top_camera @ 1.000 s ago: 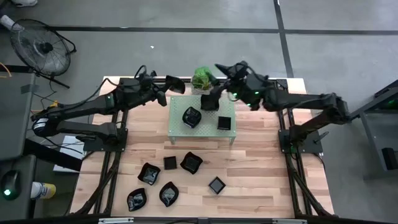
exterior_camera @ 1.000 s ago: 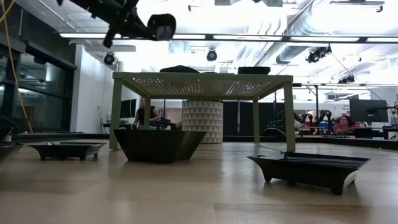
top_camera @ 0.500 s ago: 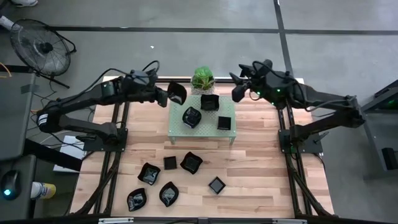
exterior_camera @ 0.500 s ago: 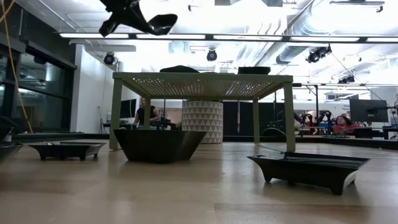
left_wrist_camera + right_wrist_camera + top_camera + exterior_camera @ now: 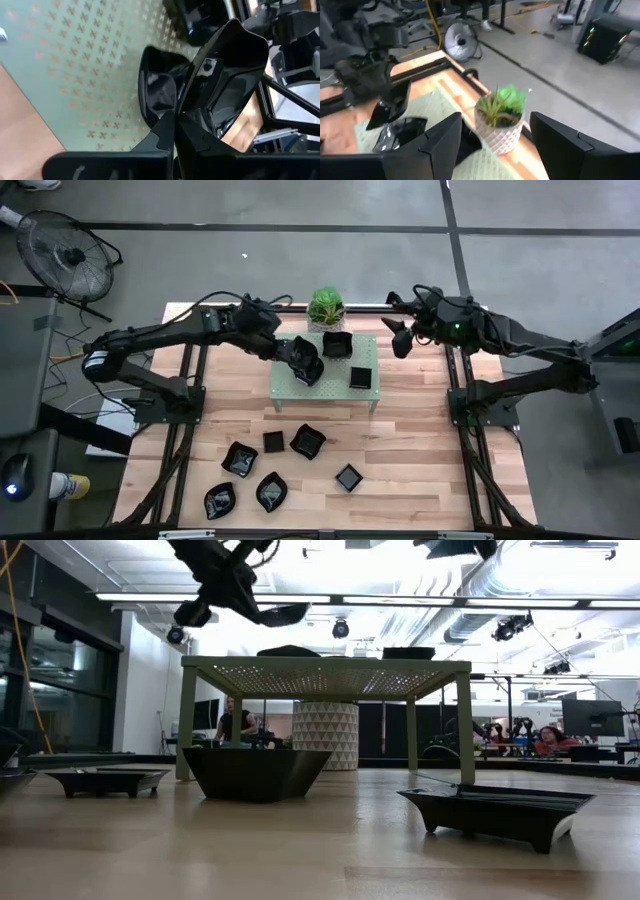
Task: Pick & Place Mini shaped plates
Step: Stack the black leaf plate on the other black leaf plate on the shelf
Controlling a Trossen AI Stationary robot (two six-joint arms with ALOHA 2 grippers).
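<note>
My left gripper is shut on a glossy black wavy-edged dish and hovers over the left part of the pale green rack. Under it, another black dish lies on the rack. In the low view the held dish is above the rack top. Two square dishes also rest on the rack. Several more dishes sit on the table near the front. My right gripper is open and empty, raised just right of the rack. My left gripper pinches the wavy-edged dish by its rim between both fingers, at the end of the dish nearest the wrist. The dish is lifted clear above the rack and sticks out beyond the fingertips, tilted.
A small green plant in a white pot stands at the rack's far edge, also in the right wrist view. Bare wood lies right of the rack and at the table's near right. A floor fan stands off the table.
My left gripper carried its dish from beyond the rack's far left corner toward the front, over the rack and above the dish lying there; the dish tipped on the way. My right gripper drew back from the rack's far part toward the table's right edge, leaving a square dish there.
</note>
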